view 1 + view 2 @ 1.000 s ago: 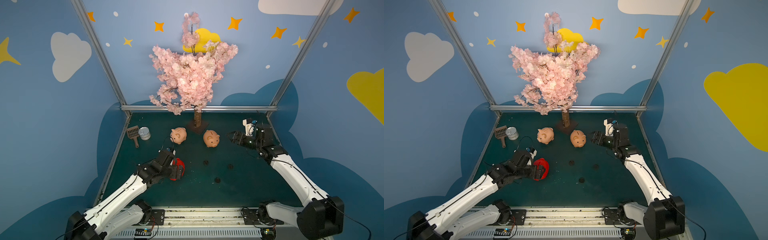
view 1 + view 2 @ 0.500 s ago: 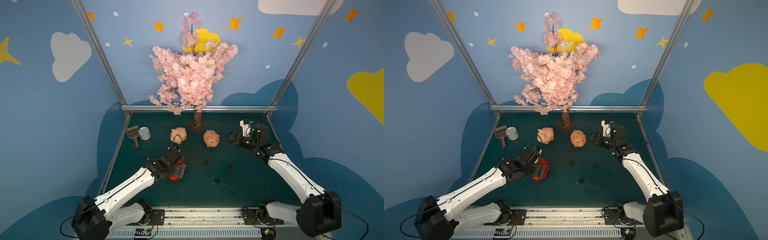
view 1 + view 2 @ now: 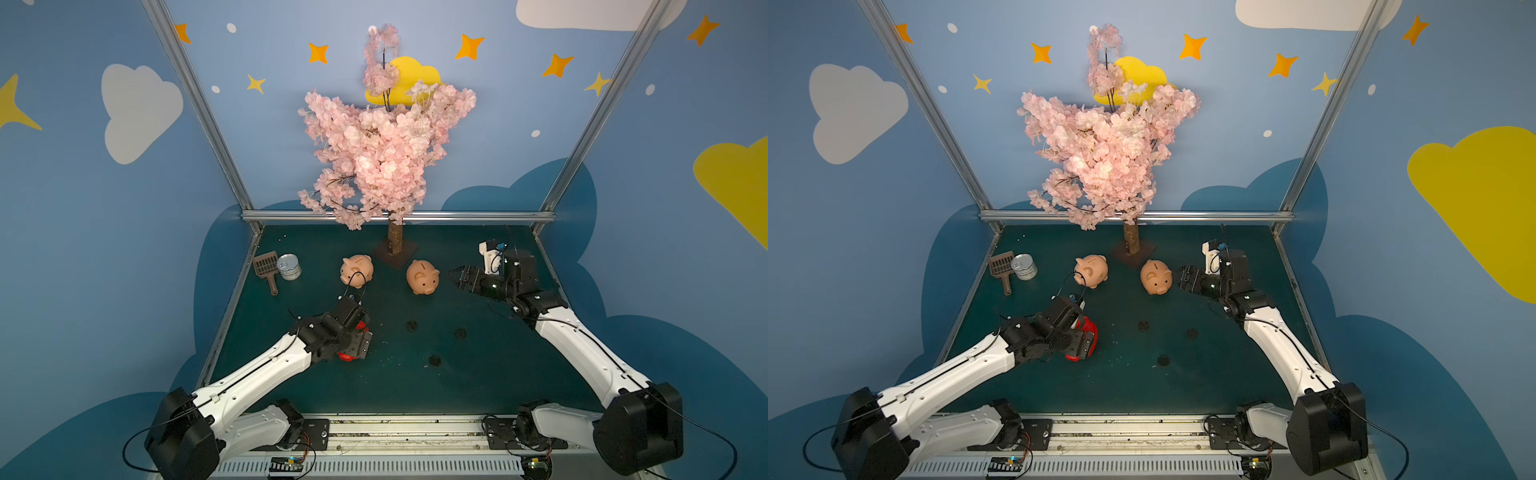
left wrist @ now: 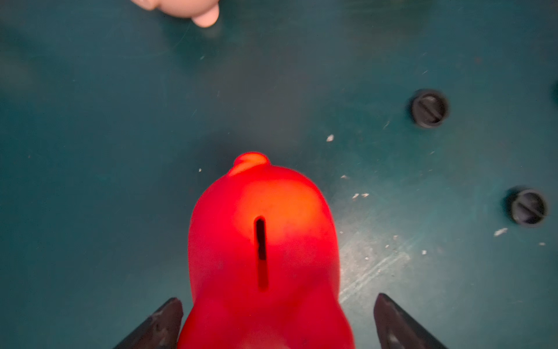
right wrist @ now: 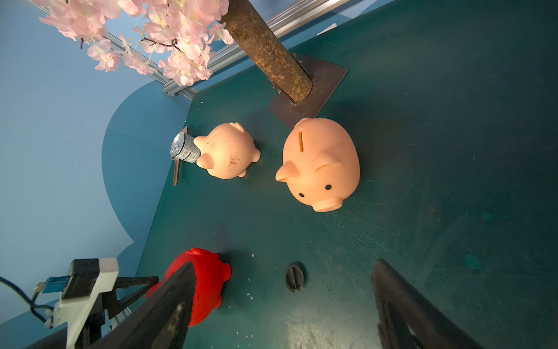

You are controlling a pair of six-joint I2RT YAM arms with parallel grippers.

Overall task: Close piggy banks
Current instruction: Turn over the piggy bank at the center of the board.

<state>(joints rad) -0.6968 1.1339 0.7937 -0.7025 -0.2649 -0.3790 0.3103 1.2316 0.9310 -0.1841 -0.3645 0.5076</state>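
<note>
In both top views, see the left gripper [image 3: 360, 341] low over the red piggy bank [image 3: 1090, 330] at front left of the green table [image 3: 478, 374], the right gripper [image 3: 456, 277] just beside the right peach piggy bank [image 3: 422, 276], the left peach piggy bank [image 3: 356, 269] near the tree [image 3: 395, 245], and three black caps [image 3: 434, 360] lying loose nearer the front. From the left wrist, find fingers [image 4: 163, 324] spread either side of the red piggy bank, slot up; seem not to clamp it, though blur hides contact. From the right wrist, find fingers [image 5: 172, 302] wide apart, gripping nothing.

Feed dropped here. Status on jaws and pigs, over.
Left gripper open, jaws straddling upright red pig. Right gripper open, empty, near a peach pig. Three black plugs loose on table, clear of both arms.
</note>
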